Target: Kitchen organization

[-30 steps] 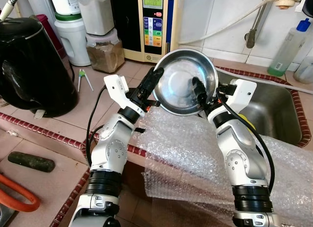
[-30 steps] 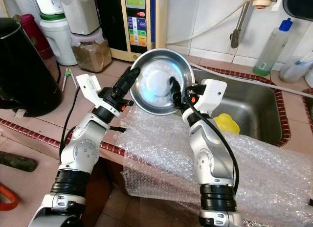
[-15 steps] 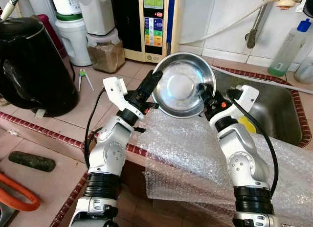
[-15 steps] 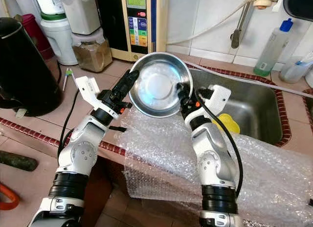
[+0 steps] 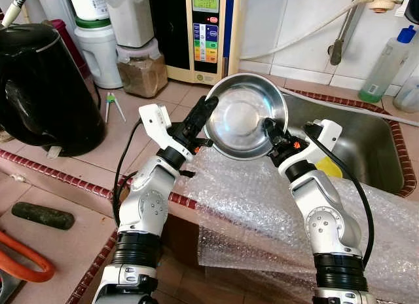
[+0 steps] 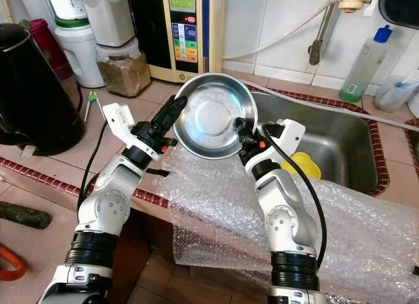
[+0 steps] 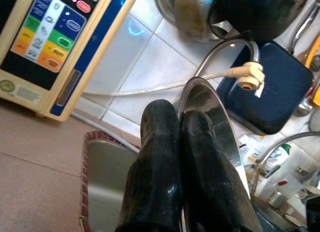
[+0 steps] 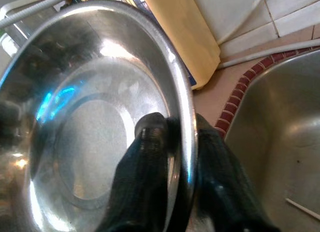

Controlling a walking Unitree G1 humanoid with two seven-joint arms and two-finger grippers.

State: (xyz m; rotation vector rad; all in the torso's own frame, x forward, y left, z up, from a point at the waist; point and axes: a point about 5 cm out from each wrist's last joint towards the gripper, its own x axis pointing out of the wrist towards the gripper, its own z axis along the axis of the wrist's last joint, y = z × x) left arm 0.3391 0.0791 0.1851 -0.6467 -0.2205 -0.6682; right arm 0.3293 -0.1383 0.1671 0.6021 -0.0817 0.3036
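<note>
A shiny steel bowl (image 5: 242, 117) hangs tilted above the counter edge, its hollow turned up and towards me. My right gripper (image 5: 267, 126) is shut on the bowl's near right rim; in the right wrist view one finger (image 8: 150, 142) lies inside the bowl (image 8: 85, 137) and the other outside. My left gripper (image 5: 208, 106) is at the bowl's left rim with its fingers shut on it. In the left wrist view the bowl's edge (image 7: 212, 117) runs between the fingers (image 7: 160, 137).
Bubble wrap (image 5: 262, 199) drapes over the counter edge under both arms. The steel sink (image 5: 370, 143) lies to the right with a yellow thing (image 5: 332, 168) in it. A black kettle (image 5: 39, 88), a jar (image 5: 141, 71) and a water machine (image 5: 206, 29) stand behind.
The bowl has tipped from nearly upright to more level and dropped slightly. My right gripper has slid from inside the bowl to its lower right rim. The left arm has barely moved.
</note>
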